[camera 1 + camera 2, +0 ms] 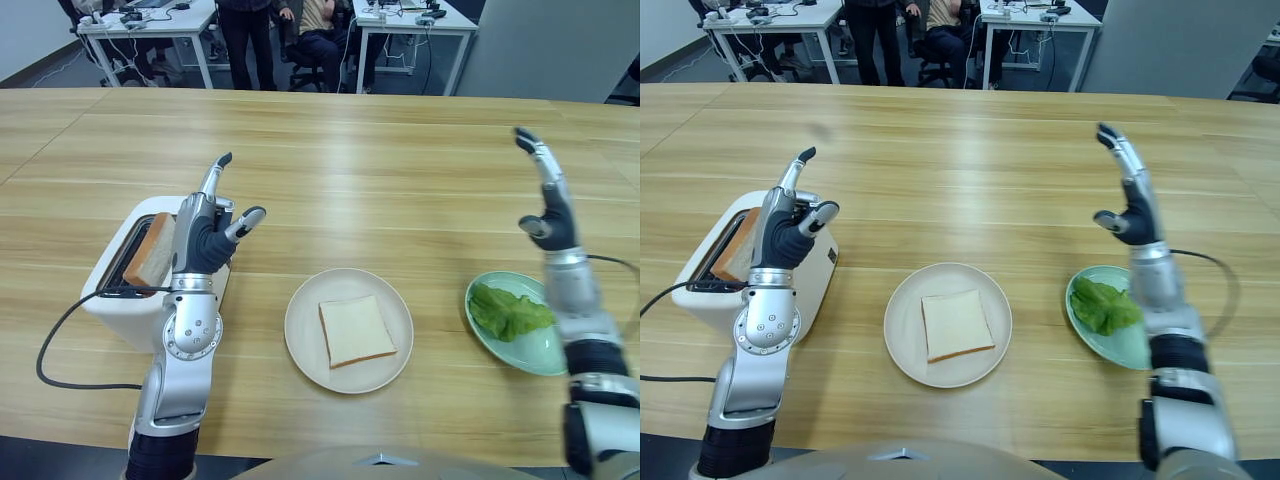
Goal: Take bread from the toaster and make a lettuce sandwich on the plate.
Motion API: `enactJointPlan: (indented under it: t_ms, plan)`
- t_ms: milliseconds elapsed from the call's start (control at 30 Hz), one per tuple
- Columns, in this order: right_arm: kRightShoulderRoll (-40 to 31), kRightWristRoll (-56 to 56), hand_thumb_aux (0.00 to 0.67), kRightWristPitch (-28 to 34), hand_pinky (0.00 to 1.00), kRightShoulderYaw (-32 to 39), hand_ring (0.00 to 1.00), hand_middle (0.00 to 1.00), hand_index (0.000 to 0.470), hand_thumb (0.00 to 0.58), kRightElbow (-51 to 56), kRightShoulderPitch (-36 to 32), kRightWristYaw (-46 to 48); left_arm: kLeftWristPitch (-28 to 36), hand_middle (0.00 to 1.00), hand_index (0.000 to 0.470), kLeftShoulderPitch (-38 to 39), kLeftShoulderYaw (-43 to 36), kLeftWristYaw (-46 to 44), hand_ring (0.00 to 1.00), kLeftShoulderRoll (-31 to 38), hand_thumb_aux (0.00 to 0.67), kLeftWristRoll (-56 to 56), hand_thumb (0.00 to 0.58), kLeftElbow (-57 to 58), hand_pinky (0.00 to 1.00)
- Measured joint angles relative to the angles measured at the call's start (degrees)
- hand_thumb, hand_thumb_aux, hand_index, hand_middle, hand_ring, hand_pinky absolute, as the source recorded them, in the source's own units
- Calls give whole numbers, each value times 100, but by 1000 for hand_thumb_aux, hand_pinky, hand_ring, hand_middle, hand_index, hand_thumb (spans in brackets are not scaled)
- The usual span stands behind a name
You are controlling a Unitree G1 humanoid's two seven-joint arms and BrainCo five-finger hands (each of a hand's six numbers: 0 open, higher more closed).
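A white toaster (pixel 118 290) stands at the left of the table with a slice of bread (pixel 152 250) sticking up from its slot. My left hand (pixel 212 225) is raised just right of the toaster, fingers barely spread and holding nothing. A beige plate (pixel 300 340) in the middle carries one slice of bread (pixel 355 330) lying flat. To the right, a green dish (pixel 545 350) holds lettuce (pixel 508 311). My right hand (pixel 545 195) is upright above and behind the dish, fingers extended, holding nothing.
My left arm's black cord (pixel 60 345) loops from the wrist back to the forearm. Bare wooden tabletop stretches behind the plate. Desks and people are in the room beyond the table.
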Motion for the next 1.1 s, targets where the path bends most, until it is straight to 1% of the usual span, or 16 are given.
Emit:
enactJointPlan:
  t_ms: [67, 100, 133, 200, 267, 300, 333, 367, 533, 600, 667, 700, 767, 800, 1033, 1100]
  plan:
    - [-597, -699, 0, 81, 0, 166, 0, 0, 0, 0, 714, 63, -792, -75, 753, 0, 41, 13, 23, 753, -111, 0, -61, 0, 0, 753]
    - [-868, -1055, 0, 215, 0, 287, 0, 0, 0, 0, 1087, 145, -1227, -106, 675, 0, 72, 21, 38, 675, -129, 0, -70, 0, 1, 675]
    - [-1127, -1492, 0, 400, 0, 577, 0, 0, 0, 0, 1413, 244, -1839, -122, 635, 0, 75, 23, 51, 635, -144, 0, -70, 0, 13, 635]
    - [-1325, -1989, 0, 652, 0, 990, 0, 0, 0, 0, 1789, 335, -2479, -134, 580, 0, 68, 27, 60, 580, -157, 0, -68, 0, 30, 580]
    - [-1447, -2589, 0, 1061, 0, 1668, 0, 0, 0, 0, 2311, 346, -3245, -168, 549, 0, 54, 18, 59, 549, -168, 0, -64, 0, 45, 549]
    - [-1457, -2739, 0, 1187, 0, 1873, 0, 0, 0, 0, 2475, 350, -3419, -174, 549, 0, 51, 17, 59, 549, -169, 0, -61, 0, 48, 549]
    - [-1460, -2885, 0, 1337, 0, 2133, 0, 0, 0, 0, 2652, 321, -3627, -181, 502, 0, 45, 17, 60, 502, -169, 0, -58, 0, 73, 502]
    - [-1460, -2989, 0, 1437, 0, 2310, 0, 0, 0, 0, 2772, 303, -3749, -185, 486, 0, 39, 13, 59, 486, -172, 0, -58, 0, 108, 486]
    - [-1327, -3310, 0, 1857, 0, 3199, 0, 0, 0, 0, 3241, 62, -4006, -193, 412, 0, 43, -41, 13, 412, -186, 0, -62, 0, 237, 412]
    - [-1260, -3326, 0, 1940, 0, 3434, 0, 0, 0, 0, 3359, -23, -3964, -203, 412, 0, 45, -79, -6, 412, -187, 0, -61, 0, 245, 412]
    - [-1190, -3349, 0, 2036, 0, 3690, 0, 0, 0, 0, 3407, -149, -3870, -223, 357, 0, 49, -110, -27, 357, -184, 0, -58, 0, 266, 357]
    - [-1159, -3344, 0, 2045, 0, 3740, 0, 0, 0, 0, 3425, -175, -3789, -230, 322, 0, 50, -126, -38, 322, -184, 0, -56, 0, 270, 322]
    - [-1090, -3299, 0, 2109, 0, 3872, 0, 0, 0, 0, 3467, -256, -3616, -238, 298, 0, 74, -190, -46, 298, -186, 0, -46, 0, 285, 298]
    - [-1063, -3292, 0, 2191, 0, 3967, 0, 0, 0, 0, 3494, -307, -3524, -243, 251, 0, 79, -246, -55, 251, -189, 0, -32, 0, 307, 251]
    - [-1051, -3270, 0, 2405, 0, 4367, 0, 0, 0, 0, 3566, -370, -3378, -253, 184, 0, 100, -376, -63, 184, -193, 0, 18, 0, 450, 184]
    - [-1050, -3248, 0, 2434, 0, 4414, 0, 0, 0, 0, 3568, -370, -3357, -253, 184, 0, 100, -376, -63, 184, -193, 0, 35, 0, 452, 184]
